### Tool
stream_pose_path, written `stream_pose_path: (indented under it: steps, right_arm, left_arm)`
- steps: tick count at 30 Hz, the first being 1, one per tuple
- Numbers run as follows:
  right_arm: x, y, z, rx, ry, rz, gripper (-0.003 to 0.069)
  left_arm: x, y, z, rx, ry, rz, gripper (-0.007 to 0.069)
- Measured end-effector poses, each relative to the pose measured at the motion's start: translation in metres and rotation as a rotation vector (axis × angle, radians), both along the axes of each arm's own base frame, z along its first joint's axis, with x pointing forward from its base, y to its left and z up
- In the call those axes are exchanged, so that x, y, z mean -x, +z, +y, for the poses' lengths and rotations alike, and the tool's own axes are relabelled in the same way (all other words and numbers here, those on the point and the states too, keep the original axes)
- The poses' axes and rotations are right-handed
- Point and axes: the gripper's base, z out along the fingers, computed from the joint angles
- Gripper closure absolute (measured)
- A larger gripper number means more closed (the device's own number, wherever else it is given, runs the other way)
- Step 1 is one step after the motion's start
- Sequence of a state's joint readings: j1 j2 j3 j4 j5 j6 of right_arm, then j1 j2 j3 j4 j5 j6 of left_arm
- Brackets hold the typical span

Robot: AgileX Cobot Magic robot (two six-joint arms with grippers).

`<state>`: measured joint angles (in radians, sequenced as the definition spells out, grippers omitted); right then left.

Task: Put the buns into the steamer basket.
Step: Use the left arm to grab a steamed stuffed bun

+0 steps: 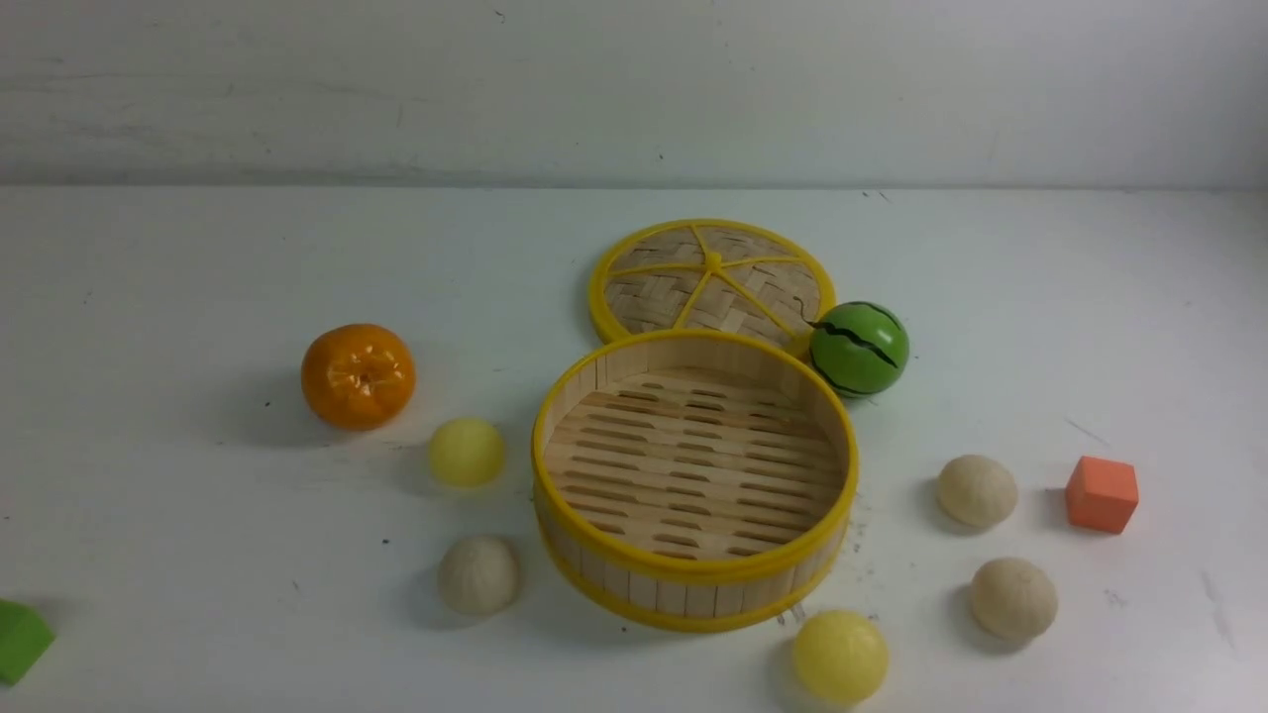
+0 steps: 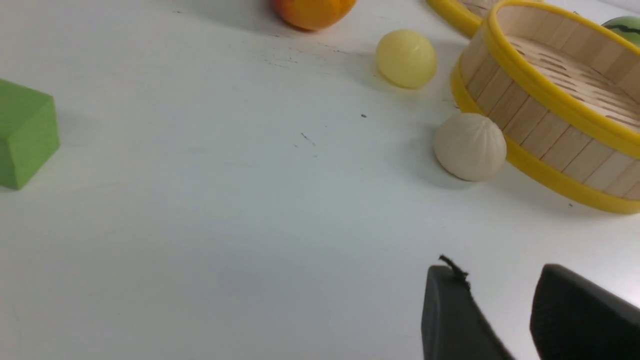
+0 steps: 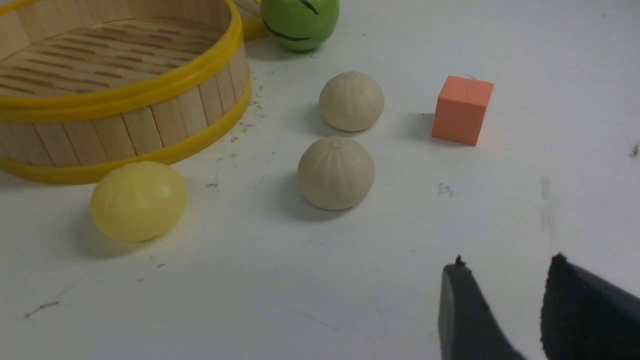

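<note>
Bamboo slats and yellow rims mark the steamer basket [image 1: 693, 572], which stands mid-table with nothing in it. In the front view, the left yellow bun [image 1: 466, 452] and the left cream bun [image 1: 478, 574] lie just beside its wall on the robot's left. The near yellow bun [image 1: 840, 656] lies by its front edge. The far cream bun [image 1: 977, 490] and the near cream bun [image 1: 1012, 597] sit apart from it on the right. No arm shows here, so the first pick looks not yet begun. The woven lid [image 1: 711, 277] lies flat behind the basket, with the watermelon ball [image 1: 859, 349] beside it. The tangerine [image 1: 358, 375], orange cube [image 1: 1102, 493] and green block [image 1: 20, 639] lie further out.

The left wrist view shows the left gripper [image 2: 500, 272] spread above bare table, with nothing between its fingers. The left cream bun sits so close to the basket's lower rim that I cannot tell whether they touch. A finger would probably have to slip in along the wall, not across it.

In the right wrist view, the right gripper [image 3: 507, 265] is likewise parted and empty. The near cream bun has free space all round and seems the easier start. These balls would likely roll, so centre over one, close across its widest part, lift clear of the rim, and release low over the slats.

The white table [image 1: 198, 555] is matt, scuffed and speckled, and it ends at a plain pale wall [image 1: 634, 89].
</note>
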<state>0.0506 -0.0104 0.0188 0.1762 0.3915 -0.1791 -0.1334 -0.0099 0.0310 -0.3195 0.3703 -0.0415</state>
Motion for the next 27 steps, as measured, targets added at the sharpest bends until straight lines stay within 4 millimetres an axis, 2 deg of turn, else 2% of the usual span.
stream_pose_path:
  steps: [2, 4, 5, 6, 8, 12, 13, 15, 18, 19, 20, 21, 22, 23, 25, 27]
  right_arm:
    - [0.000, 0.000, 0.000, 0.007, -0.001, 0.000, 0.0419]
    - [0.000, 0.000, 0.000, 0.009, -0.001, -0.001, 0.0419]
    - [0.000, 0.000, 0.000, 0.009, -0.001, -0.001, 0.0419]
    - [0.000, 0.000, 0.000, 0.010, -0.001, -0.001, 0.0419]
    - [0.000, 0.000, 0.000, 0.011, -0.001, -0.001, 0.0419]
    - [0.000, 0.000, 0.000, 0.011, -0.001, -0.001, 0.0419]
    - [0.000, 0.000, 0.000, 0.011, -0.001, -0.002, 0.0419]
    - [0.000, 0.000, 0.000, 0.011, -0.001, -0.003, 0.0419]
    - [0.000, 0.000, -0.001, 0.014, -0.001, -0.003, 0.0419]
    - [0.000, 0.000, -0.001, 0.014, -0.001, -0.003, 0.0419]
    - [0.000, 0.000, -0.001, 0.014, -0.001, -0.003, 0.0419]
    - [0.000, 0.000, -0.001, 0.014, -0.001, -0.003, 0.0419]
    - [0.000, 0.000, -0.001, 0.014, -0.001, -0.003, 0.0419]
    - [0.000, 0.000, -0.001, 0.014, -0.001, -0.003, 0.0419]
    - [0.000, 0.000, -0.001, 0.014, -0.001, -0.003, 0.0419]
    - [0.000, 0.000, -0.001, 0.014, -0.001, -0.003, 0.0419]
  left_arm:
    - [-0.001, 0.004, -0.001, 0.122, 0.017, -0.009, 0.0387]
    - [-0.002, 0.010, -0.003, 0.332, 0.046, -0.020, 0.0387]
    - [-0.002, 0.010, -0.003, 0.332, 0.046, -0.020, 0.0387]
    - [-0.002, 0.014, -0.003, 0.469, 0.070, -0.034, 0.0387]
    - [-0.004, 0.021, 0.000, 0.621, 0.106, -0.074, 0.0387]
    - [-0.005, 0.028, 0.006, 0.711, 0.160, -0.157, 0.0390]
    - [-0.004, 0.034, 0.005, 0.739, 0.151, -0.161, 0.0414]
    - [-0.001, 0.047, 0.002, 0.734, 0.105, -0.154, 0.0461]
    - [0.009, 0.080, -0.008, 0.636, -0.023, -0.138, 0.0582]
    - [0.009, 0.082, -0.009, 0.623, -0.031, -0.135, 0.0598]
    - [0.008, 0.099, -0.016, 0.546, -0.093, -0.055, 0.0638]
    - [0.005, 0.107, -0.020, 0.497, -0.124, 0.014, 0.0638]
    - [0.006, 0.106, -0.020, 0.488, -0.130, 0.026, 0.0638]
    - [-0.006, 0.118, -0.027, 0.392, -0.173, 0.181, 0.0638]
    - [-0.014, 0.123, -0.029, 0.334, -0.191, 0.267, 0.0638]
    - [-0.038, 0.131, -0.031, 0.178, -0.214, 0.447, 0.0638]
